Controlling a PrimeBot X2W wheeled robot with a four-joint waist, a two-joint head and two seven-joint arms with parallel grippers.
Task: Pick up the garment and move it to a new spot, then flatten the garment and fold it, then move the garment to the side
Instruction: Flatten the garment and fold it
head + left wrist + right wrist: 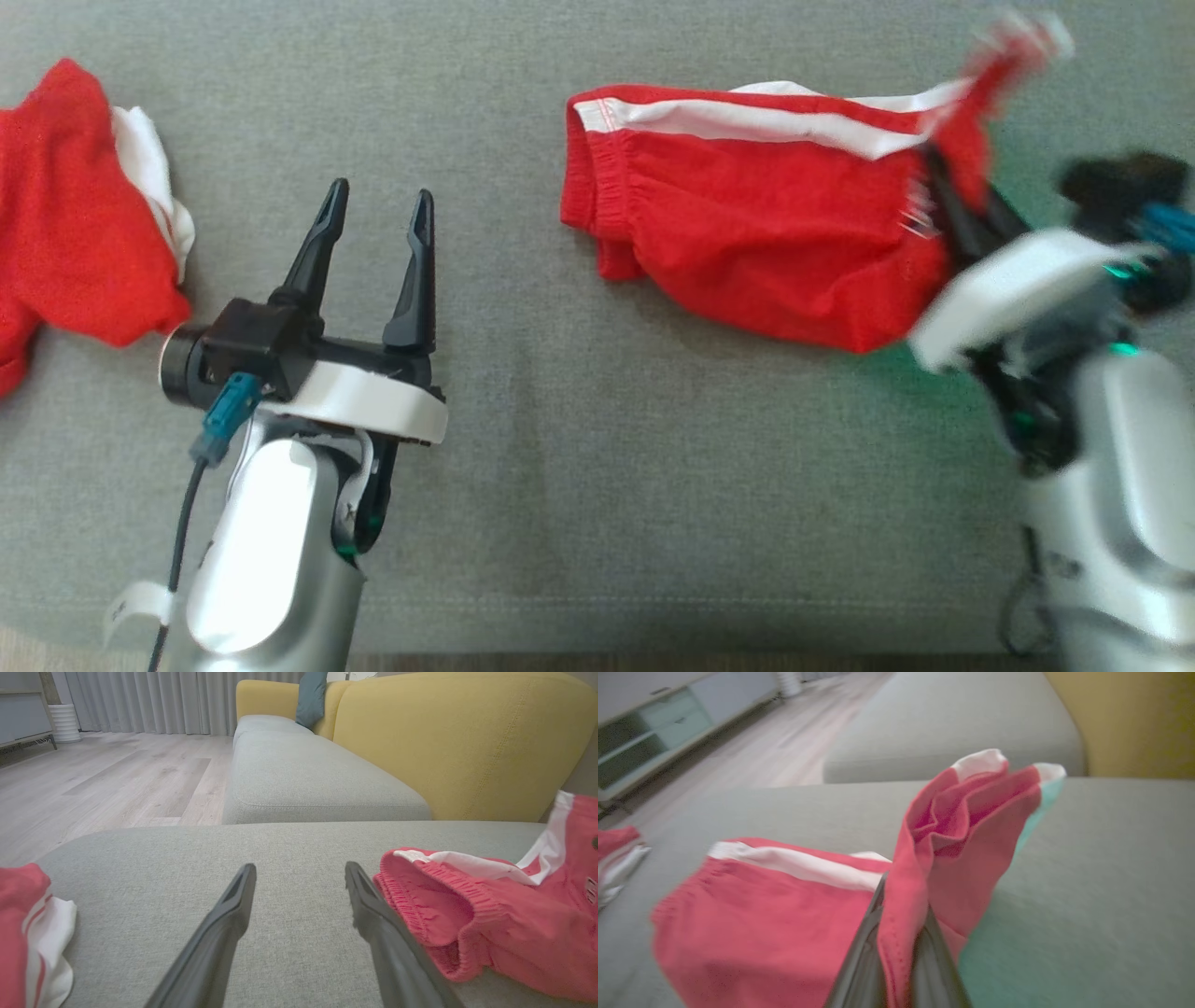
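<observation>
Red shorts with a white side stripe lay across the broad grey woven-fabric seat cushion. In the head view they sat toward two o'clock, with the elastic waistband turned to nine o'clock and the leg end raised off the cushion at three o'clock.

In the left wrist view a mustard-yellow upholstered backrest rose behind the seat at one o'clock. Pale wood-plank flooring spread away at ten o'clock, and the shorts filled the four o'clock corner.

A second crumpled red-and-white garment was heaped at nine o'clock on the cushion, well apart from the shorts.

The left gripper, at seven o'clock, pointed toward twelve with its two long dark fingers spread wide and nothing between them. Its own wrist view showed bare grey cushion past the gap.

The right gripper, blurred at three o'clock, was clamped tight on the leg end of the shorts. In the right wrist view, a fold of red cloth ran pinched between that gripper's fingers. The bunched hem stood up above the tips toward twelve o'clock.
</observation>
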